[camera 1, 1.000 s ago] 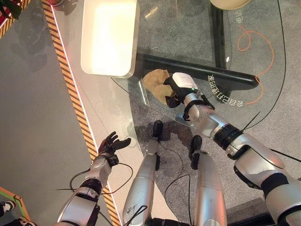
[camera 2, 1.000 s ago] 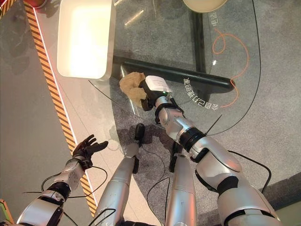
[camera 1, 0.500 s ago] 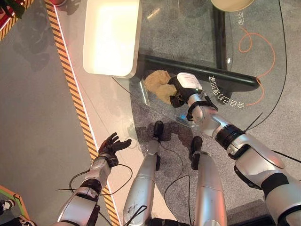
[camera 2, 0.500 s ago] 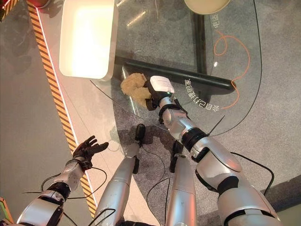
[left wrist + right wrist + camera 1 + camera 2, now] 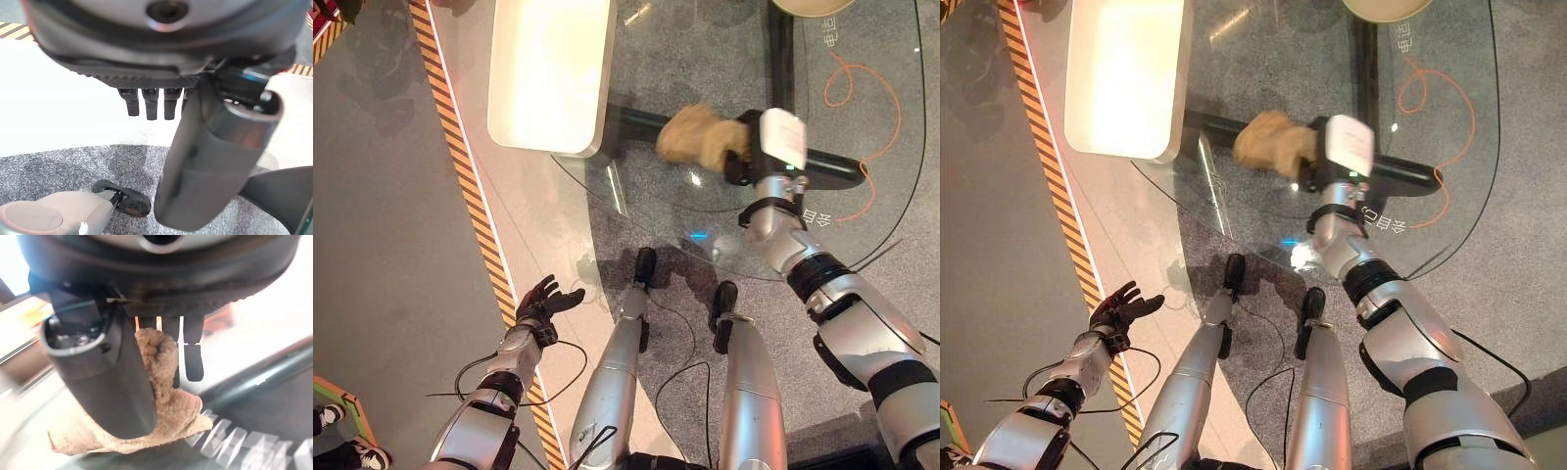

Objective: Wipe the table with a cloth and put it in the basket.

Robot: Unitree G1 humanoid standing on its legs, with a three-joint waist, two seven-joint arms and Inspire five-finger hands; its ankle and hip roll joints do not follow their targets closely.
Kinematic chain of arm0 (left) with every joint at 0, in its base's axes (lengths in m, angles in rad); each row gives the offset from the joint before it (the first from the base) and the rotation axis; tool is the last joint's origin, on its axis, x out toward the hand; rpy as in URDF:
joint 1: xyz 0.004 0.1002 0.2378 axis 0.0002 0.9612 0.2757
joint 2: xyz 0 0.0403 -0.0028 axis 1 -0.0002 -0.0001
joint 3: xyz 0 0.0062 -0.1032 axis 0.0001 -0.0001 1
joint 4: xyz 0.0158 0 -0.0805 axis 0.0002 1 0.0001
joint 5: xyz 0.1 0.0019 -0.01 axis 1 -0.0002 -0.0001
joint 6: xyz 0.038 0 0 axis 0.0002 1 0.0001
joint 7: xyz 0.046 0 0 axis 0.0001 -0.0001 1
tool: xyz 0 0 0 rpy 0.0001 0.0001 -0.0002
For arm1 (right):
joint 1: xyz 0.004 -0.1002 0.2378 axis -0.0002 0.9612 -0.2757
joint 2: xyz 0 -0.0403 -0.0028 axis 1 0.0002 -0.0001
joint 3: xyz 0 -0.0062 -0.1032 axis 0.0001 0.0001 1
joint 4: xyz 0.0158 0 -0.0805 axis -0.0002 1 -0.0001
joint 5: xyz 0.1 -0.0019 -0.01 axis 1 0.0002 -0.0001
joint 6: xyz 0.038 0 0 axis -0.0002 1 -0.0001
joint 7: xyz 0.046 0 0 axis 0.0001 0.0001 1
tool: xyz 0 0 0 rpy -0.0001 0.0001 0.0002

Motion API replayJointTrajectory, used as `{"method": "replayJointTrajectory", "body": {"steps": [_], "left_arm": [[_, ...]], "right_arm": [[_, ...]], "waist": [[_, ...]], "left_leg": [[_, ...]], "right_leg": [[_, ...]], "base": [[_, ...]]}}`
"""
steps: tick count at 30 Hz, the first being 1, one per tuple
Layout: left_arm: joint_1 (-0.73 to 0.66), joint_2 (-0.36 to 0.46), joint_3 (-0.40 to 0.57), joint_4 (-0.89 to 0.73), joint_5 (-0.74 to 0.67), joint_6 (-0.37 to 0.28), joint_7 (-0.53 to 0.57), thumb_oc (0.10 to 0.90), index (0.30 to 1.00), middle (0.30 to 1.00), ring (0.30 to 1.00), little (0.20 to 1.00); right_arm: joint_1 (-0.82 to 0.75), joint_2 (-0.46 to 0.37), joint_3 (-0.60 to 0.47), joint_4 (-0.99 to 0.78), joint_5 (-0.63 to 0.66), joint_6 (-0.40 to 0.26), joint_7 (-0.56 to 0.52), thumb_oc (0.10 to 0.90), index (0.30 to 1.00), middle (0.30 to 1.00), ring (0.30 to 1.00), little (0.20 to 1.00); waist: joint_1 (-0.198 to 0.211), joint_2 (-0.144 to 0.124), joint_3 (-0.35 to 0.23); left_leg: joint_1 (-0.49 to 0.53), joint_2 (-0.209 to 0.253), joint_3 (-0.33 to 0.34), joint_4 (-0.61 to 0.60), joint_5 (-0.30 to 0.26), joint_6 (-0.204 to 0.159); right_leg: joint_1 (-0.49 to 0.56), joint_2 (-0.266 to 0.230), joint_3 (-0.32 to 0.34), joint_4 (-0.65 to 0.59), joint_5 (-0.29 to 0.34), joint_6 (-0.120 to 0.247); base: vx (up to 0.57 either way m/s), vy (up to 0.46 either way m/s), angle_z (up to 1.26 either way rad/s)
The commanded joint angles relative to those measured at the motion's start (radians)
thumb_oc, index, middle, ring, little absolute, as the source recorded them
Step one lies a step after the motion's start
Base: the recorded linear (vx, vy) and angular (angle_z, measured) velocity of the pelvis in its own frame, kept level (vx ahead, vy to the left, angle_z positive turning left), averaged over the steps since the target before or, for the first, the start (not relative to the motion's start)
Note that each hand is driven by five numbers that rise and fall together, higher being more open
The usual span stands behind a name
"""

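Right hand (image 5: 751,147) clenched on tan cloth (image 5: 697,136), pressing it to glass table (image 5: 705,59) for wiping; left hand (image 5: 540,302) relaxed, fingers released

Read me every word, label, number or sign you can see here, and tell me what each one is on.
White print on the glass table, near its edge: too small to read.
Second print farther along the table: too small to read.
The near print as the right wrist view shows it: blurred, unreadable.
Striped tape on the floor: a warning marking without words.
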Motion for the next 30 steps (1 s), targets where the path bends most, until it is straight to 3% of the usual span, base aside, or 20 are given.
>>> {"method": "replayJointTrajectory", "body": {"steps": [1, 17, 22, 30], "left_arm": [[-0.005, 0.075, -0.020, 0.030, -0.049, -0.035, 0.019, 0.800, 0.900, 0.900, 0.900, 0.900], [-0.027, 0.135, 0.010, 0.053, -0.060, 0.001, 0.003, 0.800, 0.900, 0.900, 0.900, 0.900], [-0.050, 0.151, 0.016, 0.081, -0.058, 0.010, -0.010, 0.800, 0.900, 0.900, 0.900, 0.900], [-0.064, 0.166, 0.015, 0.103, -0.070, 0.012, -0.029, 0.800, 0.900, 0.900, 0.900, 0.900]], "right_arm": [[-0.088, -0.135, -0.050, 0.034, 0.051, -0.010, -0.151, 0.100, 0.300, 0.300, 0.300, 0.200], [0.019, -0.242, -0.295, 0.252, 0.417, -0.062, -0.209, 0.100, 0.300, 0.300, 0.300, 0.200], [0.042, -0.252, -0.351, 0.295, 0.515, -0.100, -0.160, 0.100, 0.300, 0.300, 0.300, 0.200], [0.013, -0.243, -0.325, 0.261, 0.546, -0.107, -0.164, 0.100, 0.300, 0.300, 0.300, 0.200]], "waist": [[-0.039, -0.021, -0.016], [-0.067, -0.042, -0.016], [-0.072, -0.048, -0.016], [-0.077, -0.053, -0.016]], "left_leg": [[-0.012, -0.032, 0.042, 0.198, -0.195, 0.081], [-0.034, -0.015, 0.041, 0.229, -0.220, 0.085], [-0.035, -0.009, 0.037, 0.230, -0.223, 0.082], [-0.034, -0.004, 0.038, 0.218, -0.219, 0.075]], "right_leg": [[0.045, -0.037, -0.016, -0.234, 0.177, 0.067], [0.026, -0.025, 0.003, -0.228, 0.177, 0.072], [0.025, -0.024, 0.006, -0.227, 0.177, 0.076], [0.025, -0.021, 0.011, -0.241, 0.181, 0.079]], "base": [[0.00, 0.000, 0.00], [0.00, 0.000, 0.00], [0.00, -0.005, -0.01], [0.00, 0.001, 0.00]]}}
